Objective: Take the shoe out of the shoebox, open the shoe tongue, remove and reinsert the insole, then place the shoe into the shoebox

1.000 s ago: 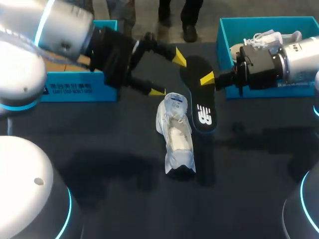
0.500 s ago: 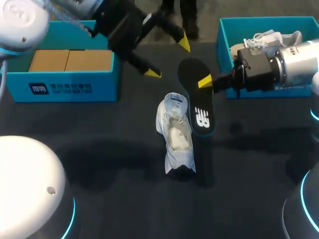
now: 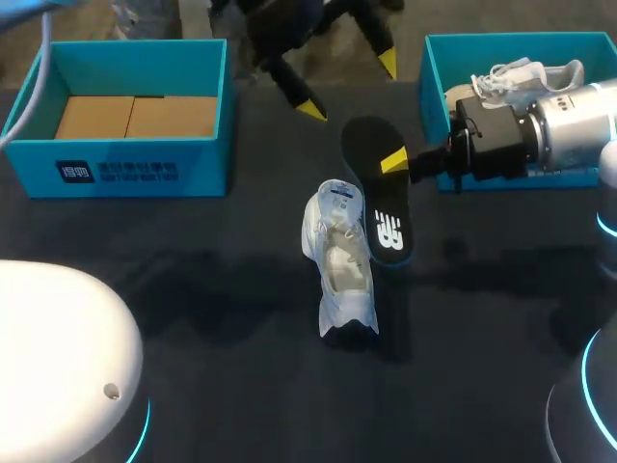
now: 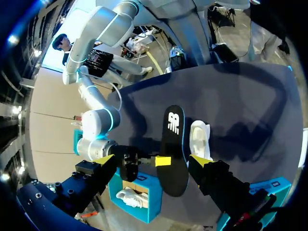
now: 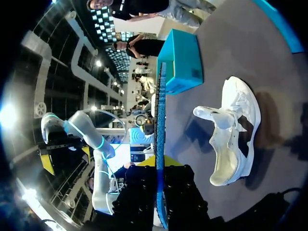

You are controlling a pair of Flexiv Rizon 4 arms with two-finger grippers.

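A white shoe (image 3: 339, 265) lies on the dark table, tongue pulled open, heel toward the near edge. Right beside it, the black insole (image 3: 378, 198) hangs tilted, its printed end down by the shoe. My right gripper (image 3: 393, 161) is shut on the insole's edge. In the right wrist view the insole (image 5: 160, 139) stands edge-on between that gripper's (image 5: 161, 166) fingers, with the shoe (image 5: 236, 130) ahead. My left gripper (image 3: 349, 87) hovers wide open and holding nothing at the far side, beyond the insole's toe end. From the left wrist view, the insole (image 4: 174, 149) and shoe (image 4: 199, 139) lie below the left gripper (image 4: 151, 161).
A blue box (image 3: 125, 169) with cardboard inside stands at the back left. Another blue box (image 3: 434, 68) at the back right holds a second white shoe (image 3: 525, 72), behind my right arm. Dark table surface stretches in front of the shoe.
My left arm has lifted and swung back and to the right, away from the shoe, still open. The right gripper and insole have barely shifted.
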